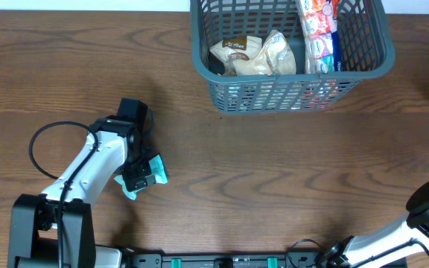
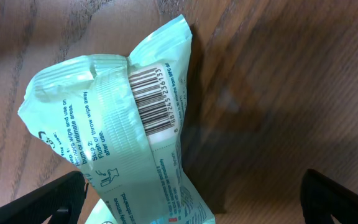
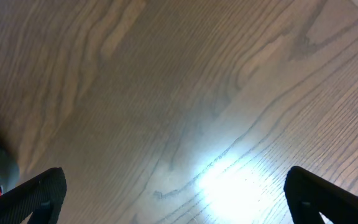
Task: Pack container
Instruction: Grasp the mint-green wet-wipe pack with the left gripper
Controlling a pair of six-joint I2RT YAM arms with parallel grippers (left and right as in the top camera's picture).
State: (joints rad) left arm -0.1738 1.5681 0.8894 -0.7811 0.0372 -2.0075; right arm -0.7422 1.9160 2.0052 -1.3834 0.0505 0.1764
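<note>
The dark grey-blue mesh container (image 1: 293,95) stands at the far edge of the wooden table (image 1: 274,171), holding beige bags (image 1: 253,56) and a colourful packet (image 1: 319,33). Well apart from it, the left gripper (image 2: 191,198) hangs with jaws spread wide over a mint-green wipes packet (image 2: 114,124), gripping nothing. The right gripper (image 3: 178,196) is likewise wide and empty above bare wood

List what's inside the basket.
The container holds beige pouches beside red-and-white packets. Anything beneath them is covered, and the basket's far end is cut off by the frame.
</note>
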